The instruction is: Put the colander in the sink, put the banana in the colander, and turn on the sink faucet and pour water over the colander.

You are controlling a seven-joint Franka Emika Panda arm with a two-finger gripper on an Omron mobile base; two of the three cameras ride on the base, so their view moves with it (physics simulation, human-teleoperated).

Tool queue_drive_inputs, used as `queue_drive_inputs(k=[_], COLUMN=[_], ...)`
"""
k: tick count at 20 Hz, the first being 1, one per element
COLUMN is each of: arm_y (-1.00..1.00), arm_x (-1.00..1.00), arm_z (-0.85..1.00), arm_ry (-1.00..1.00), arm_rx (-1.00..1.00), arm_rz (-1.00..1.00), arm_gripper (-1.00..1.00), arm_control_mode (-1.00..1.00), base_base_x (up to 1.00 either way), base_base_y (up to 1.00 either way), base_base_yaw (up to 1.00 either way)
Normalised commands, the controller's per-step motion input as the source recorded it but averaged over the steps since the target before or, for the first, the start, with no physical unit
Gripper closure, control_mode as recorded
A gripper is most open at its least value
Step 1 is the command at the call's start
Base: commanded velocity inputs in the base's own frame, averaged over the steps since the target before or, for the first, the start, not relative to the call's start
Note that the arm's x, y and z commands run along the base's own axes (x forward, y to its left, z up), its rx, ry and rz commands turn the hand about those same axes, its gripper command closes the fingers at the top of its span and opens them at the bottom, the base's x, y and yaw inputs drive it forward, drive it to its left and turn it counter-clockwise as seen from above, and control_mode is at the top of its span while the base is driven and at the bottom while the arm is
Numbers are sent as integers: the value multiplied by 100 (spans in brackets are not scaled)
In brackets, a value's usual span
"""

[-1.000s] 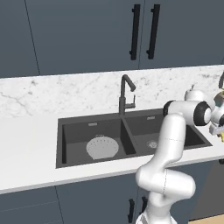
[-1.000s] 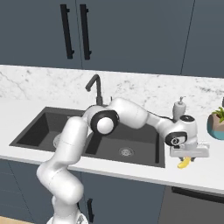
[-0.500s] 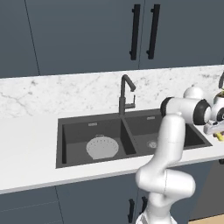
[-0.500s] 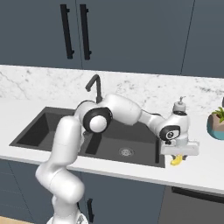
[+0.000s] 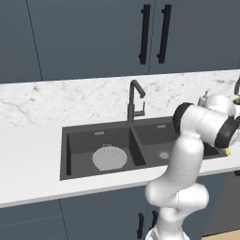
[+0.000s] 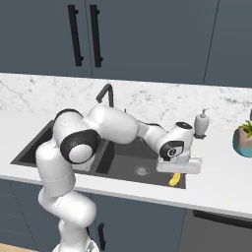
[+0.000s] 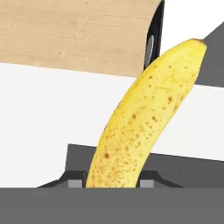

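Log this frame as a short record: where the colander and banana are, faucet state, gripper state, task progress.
colander: in the left basin of the sink
banana: between the gripper fingers, at the sink's right edge
gripper: shut on the banana
faucet: no water visible
progress: colander placed; banana not yet in it; water not yet on

Grey perforated colander [image 5: 109, 157] sits in the dark sink's [image 5: 75, 140] left basin; speckled yellow banana [image 6: 174, 179] is at the sink's right edge.
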Motion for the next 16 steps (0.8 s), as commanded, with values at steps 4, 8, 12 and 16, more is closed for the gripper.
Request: queue_drive_inputs(k=[4, 8, 12, 16], arm_y=[100, 100, 100, 100], arm_x=[-31, -9, 0, 0], arm_z=[70, 78, 81, 79], arm_ry=[-30, -28, -16, -7], arm_rx=[4, 5, 0, 0], arm_rz=[3, 4, 0, 1], arm_gripper=[100, 100, 100, 100], arm_control_mode=[-100, -100, -100, -100], base_base_x=[0, 0, 0, 0], base_base_y=[0, 0, 0, 0], base_base_yaw=[0, 0, 0, 0])
